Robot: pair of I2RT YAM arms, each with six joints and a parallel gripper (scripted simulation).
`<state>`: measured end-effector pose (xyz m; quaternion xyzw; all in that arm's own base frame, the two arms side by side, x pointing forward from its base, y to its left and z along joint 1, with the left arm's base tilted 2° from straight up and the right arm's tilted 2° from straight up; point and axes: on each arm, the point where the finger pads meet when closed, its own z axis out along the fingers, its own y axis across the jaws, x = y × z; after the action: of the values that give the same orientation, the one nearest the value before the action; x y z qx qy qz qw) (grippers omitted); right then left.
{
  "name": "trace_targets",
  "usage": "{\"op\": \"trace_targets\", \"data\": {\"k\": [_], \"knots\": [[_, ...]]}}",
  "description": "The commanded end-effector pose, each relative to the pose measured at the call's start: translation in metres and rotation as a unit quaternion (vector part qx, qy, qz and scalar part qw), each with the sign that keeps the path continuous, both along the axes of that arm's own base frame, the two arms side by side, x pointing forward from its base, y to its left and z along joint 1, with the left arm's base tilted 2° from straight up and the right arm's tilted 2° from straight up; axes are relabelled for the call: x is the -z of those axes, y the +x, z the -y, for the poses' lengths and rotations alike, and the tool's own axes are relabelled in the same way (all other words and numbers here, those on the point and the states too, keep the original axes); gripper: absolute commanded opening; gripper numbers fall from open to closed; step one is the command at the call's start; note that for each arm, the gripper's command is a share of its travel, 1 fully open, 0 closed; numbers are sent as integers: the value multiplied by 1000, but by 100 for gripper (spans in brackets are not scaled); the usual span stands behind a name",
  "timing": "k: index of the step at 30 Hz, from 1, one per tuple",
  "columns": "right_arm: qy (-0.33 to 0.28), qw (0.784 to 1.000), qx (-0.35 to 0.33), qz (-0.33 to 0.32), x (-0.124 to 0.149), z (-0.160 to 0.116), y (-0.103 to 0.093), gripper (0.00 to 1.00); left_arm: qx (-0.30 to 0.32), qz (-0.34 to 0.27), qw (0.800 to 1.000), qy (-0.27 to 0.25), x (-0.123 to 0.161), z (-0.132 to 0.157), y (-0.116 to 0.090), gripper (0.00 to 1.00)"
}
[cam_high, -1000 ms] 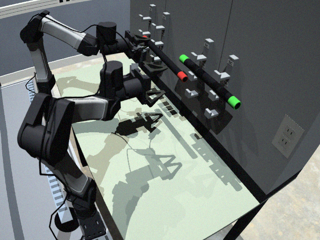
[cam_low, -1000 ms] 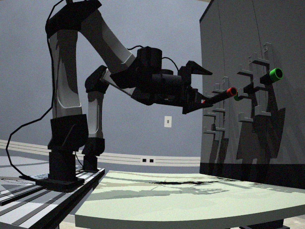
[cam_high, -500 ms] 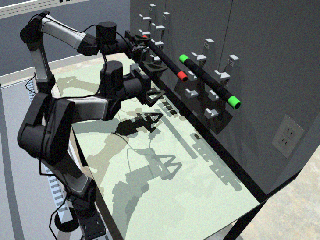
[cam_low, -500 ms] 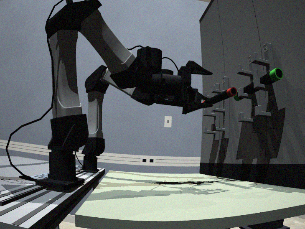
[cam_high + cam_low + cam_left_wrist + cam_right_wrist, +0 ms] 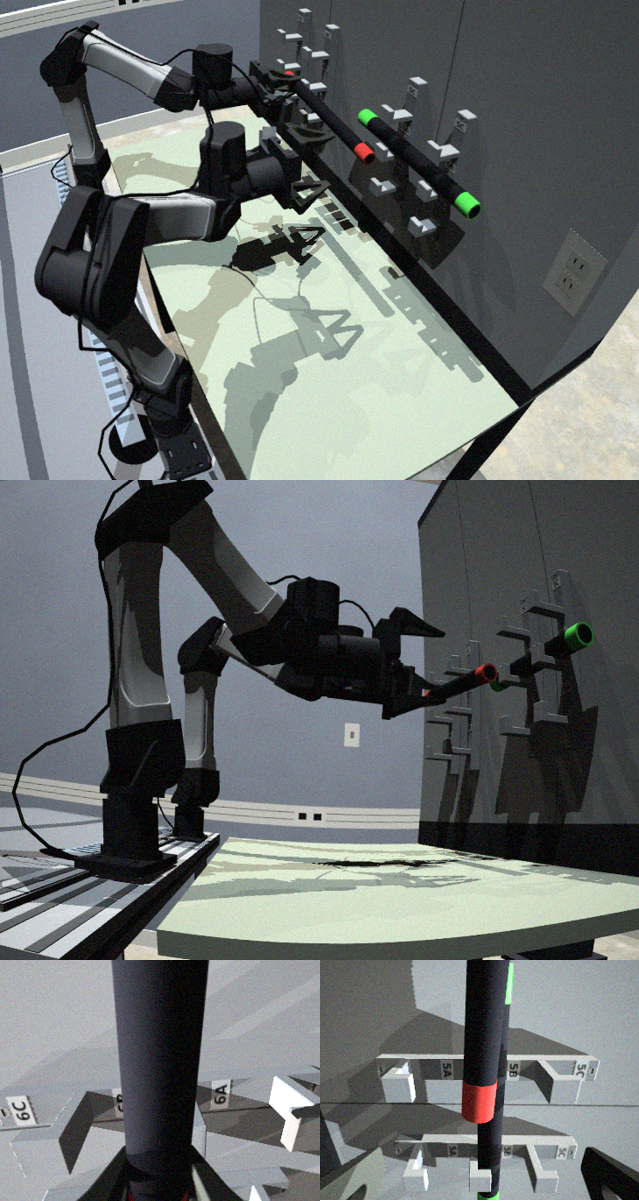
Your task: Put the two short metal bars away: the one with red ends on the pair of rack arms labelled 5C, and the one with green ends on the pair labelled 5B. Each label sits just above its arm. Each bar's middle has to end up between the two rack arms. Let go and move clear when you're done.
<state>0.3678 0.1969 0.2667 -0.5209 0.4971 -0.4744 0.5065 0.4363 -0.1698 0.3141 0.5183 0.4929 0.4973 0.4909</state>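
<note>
"Grey wall panels point(image 5: 521, 154) point(image 5: 490, 536) point(image 5: 48, 1008) point(image 5: 592, 1004) are standing behind the rack. What's the left gripper point(image 5: 291, 82) point(image 5: 427, 688) point(image 5: 157, 1155) doing?"

"It's clamping the red-ended bar point(image 5: 330, 116) point(image 5: 456, 684) point(image 5: 159, 1057) point(image 5: 482, 1026) near one end, fingers partly closed around it. The bar is hanging out in front of the rack, well off the 5C arms point(image 5: 446, 151) point(image 5: 547, 609) point(image 5: 565, 1087)."

"And the right gripper point(image 5: 330, 158) point(image 5: 444, 667) point(image 5: 482, 1156)?"

"Gaping fully, holding nothing."

"How's that bar going to behave?"

"Stiff, I'm guessing, and maybe slick; being metal, it's probably pulling down at the far end. I'd be taking the free end with the right gripper, keeping the middle open for the rack arms."

"Where's the green-ended bar point(image 5: 417, 157) point(image 5: 557, 645) point(image 5: 490, 1140)?"

"Lying across the middle pair, apparently 5B point(image 5: 425, 190) point(image 5: 547, 658) point(image 5: 480, 1176). Nobody's touching it."

"Which view is helping most?"

"The right wrist view is showing 5A, 5B and 5C large; the left wrist view is showing only row-six labels, but it's revealing the grip, which the exterior view is mostly hiding."

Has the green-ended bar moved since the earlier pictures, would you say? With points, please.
No, the green-ended bar point(image 5: 416, 161) point(image 5: 551, 645) point(image 5: 488, 1159) lies across the same rack arms point(image 5: 445, 151) point(image 5: 549, 660) in both outside views.
</note>
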Motion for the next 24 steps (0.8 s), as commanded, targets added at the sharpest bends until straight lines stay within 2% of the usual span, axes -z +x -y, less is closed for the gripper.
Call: {"op": "trace_targets", "data": {"k": [1,24], "knots": [[4,1000,7,4,-1,5,3,100,-5,29,999,-25,-22,-5,0,0],[4,1000,7,4,2,6,22,100,-5,29,999,-25,-25,-5,0,0]]}}
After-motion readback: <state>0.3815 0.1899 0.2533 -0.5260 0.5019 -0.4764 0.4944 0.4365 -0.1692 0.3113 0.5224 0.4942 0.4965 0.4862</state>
